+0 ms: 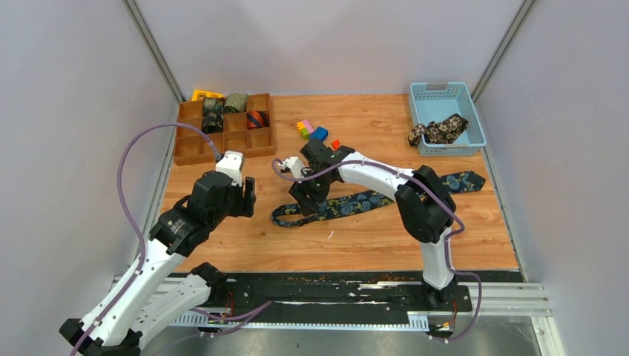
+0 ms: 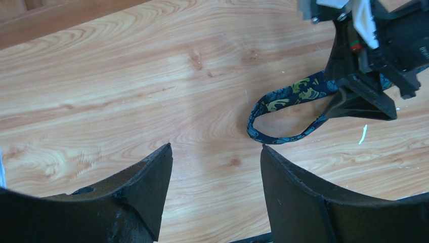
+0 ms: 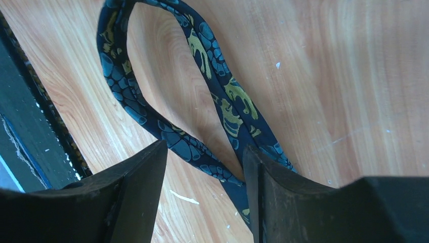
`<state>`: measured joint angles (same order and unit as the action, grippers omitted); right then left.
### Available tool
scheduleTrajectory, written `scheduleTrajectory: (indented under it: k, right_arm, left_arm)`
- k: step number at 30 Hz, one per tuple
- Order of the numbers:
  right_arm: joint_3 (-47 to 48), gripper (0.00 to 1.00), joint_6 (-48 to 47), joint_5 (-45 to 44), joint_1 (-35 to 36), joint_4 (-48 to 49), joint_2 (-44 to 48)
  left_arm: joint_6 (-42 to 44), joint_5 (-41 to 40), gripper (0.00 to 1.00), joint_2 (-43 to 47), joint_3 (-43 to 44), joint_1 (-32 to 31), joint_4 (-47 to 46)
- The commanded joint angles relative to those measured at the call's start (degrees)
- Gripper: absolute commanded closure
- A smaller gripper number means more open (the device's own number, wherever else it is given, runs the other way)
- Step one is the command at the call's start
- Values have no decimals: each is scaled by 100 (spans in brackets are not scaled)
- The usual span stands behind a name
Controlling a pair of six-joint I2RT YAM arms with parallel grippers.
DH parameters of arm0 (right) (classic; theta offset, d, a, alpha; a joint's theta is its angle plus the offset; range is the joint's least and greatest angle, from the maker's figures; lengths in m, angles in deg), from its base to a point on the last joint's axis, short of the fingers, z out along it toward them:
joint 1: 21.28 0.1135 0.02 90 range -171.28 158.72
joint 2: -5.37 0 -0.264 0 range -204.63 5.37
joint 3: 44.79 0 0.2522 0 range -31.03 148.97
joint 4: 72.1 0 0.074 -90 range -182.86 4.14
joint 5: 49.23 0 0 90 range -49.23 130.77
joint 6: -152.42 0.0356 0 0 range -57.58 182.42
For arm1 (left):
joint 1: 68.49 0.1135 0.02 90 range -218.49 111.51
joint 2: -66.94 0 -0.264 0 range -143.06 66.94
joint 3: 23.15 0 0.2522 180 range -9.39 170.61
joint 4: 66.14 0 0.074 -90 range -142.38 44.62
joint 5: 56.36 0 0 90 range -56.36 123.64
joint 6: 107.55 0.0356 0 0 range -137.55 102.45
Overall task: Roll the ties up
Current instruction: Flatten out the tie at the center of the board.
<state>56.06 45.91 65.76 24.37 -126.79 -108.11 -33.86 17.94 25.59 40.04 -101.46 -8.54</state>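
1. The right gripper (image 3: 205,147) stands with its jaws apart over the navy paisley tie (image 3: 222,96), which lies flat on the table (image 1: 371,245). One strand of the tie's doubled-back narrow end runs into the gap between its fingers, the other under its right finger.
2. Just ahead of those fingertips the strands spread into an open loop. Behind the gripper, the rest of the tie runs off beneath its own arm.
3. The left gripper (image 2: 215,147) hovers over bare wood with its jaws apart and nothing between them. The loop lies ahead of it and to its right, near but not touching.
4. Well beyond the left gripper, a wooden tray (image 1: 189,148) holds rolled ties, among them a green coil (image 1: 236,102) and an orange-navy striped coil (image 1: 256,119).
5. Coloured blocks (image 1: 311,130) sit a little beyond the right gripper. Far off to its right, a blue basket (image 1: 445,93) holds a bunched black-tan floral tie (image 1: 438,130)
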Motion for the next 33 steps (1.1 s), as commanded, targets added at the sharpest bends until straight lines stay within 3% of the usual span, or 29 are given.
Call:
scheduleTrajectory:
  k: [1, 8, 18, 23, 30, 33]
  right_arm:
    - [441, 42, -359, 394, 40, -460, -236]
    - [274, 42, -523, 992, 41, -459, -165]
    - [308, 47, -448, 822, 92, -470, -497]
    - [415, 57, -427, 651, 149, -543, -583]
    - [662, 99, -481, 466, 190, -678, -517]
    - [1093, 100, -609, 490, 189, -992, -627]
  left_arm:
    - [192, -124, 28, 96, -74, 19, -202]
    - [199, -95, 28, 35, -91, 19, -214]
    - [190, -91, 28, 62, -117, 24, -233]
    - [186, -90, 28, 65, -118, 20, -230]
    - [93, -65, 28, -3, -112, 27, -202]
    - [-106, -37, 28, -145, -57, 23, -112]
